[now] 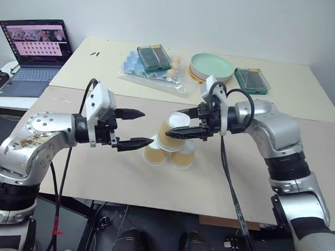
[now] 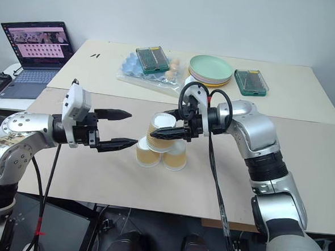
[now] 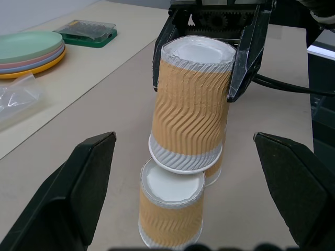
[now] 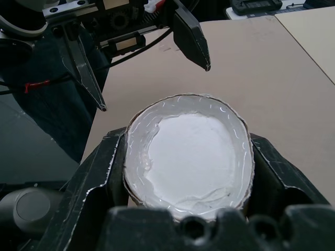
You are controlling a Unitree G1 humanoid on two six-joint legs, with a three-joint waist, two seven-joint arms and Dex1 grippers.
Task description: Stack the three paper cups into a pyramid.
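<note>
Left eye view, largest to smallest: tan table (image 1: pixel 124 182); left gripper (image 1: pixel 138 127), fingers spread wide and empty just beside the stack, likely on standby; right gripper (image 1: pixel 183 123), fingers pinching the third paper cup (image 1: pixel 174 130) near its white base so it can be set down as the pyramid's top. Two base cups (image 1: pixel 154 155) and (image 1: pixel 183 156) stand inverted, side by side and touching. Held cup's long axis is tilted off upright, base up and leaning, rim resting over the seam between them.
</note>
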